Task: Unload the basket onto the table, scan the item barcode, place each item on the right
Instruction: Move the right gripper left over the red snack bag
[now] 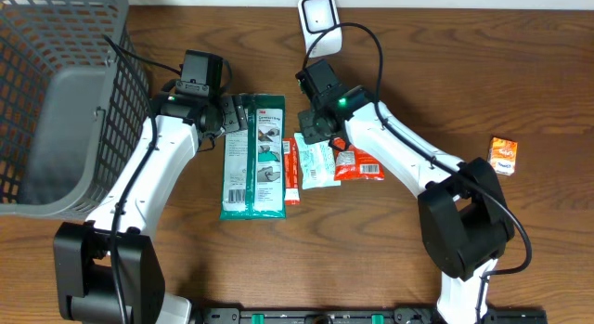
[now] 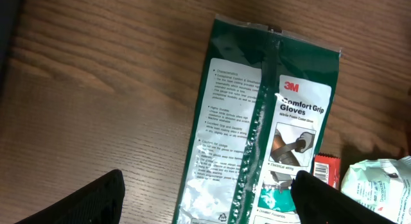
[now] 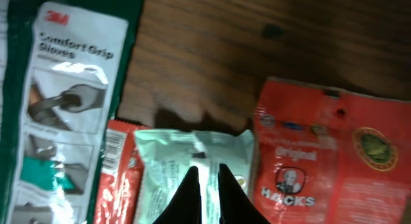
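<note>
Wood table [image 1: 520, 73] fills the overhead view, w/ bare wood btw the central packets and the R edge, and more along the front. Grey mesh basket [image 1: 65, 101] takes the far-L corner, cut off by the top and L frame edges. The L arm runs just beside its rim.

Green 3M gloves pack [image 1: 255, 157] lies flat at centre. L gripper [image 2: 209, 185] hangs over its far end, fingers spread wide above the pack, holding nothing. Only the finger ends show in the L wrist view.

White scanner [image 1: 318, 22] stands at the back edge, behind the R arm's wrist. Red Hacks packet [image 1: 360, 164] lies R of centre, touching the mint pouch [image 1: 316, 164]. A thin red packet [image 1: 290, 171] lies btw that pouch and the gloves pack.

R gripper [image 3: 207, 169] is above the mint pouch, fingers pressed nearly together. No barcode legible on the pouch: the R wrist view is blurred and the fingers hide its lower part. Small orange box [image 1: 503, 154] sits near the R edge, well apart.
</note>
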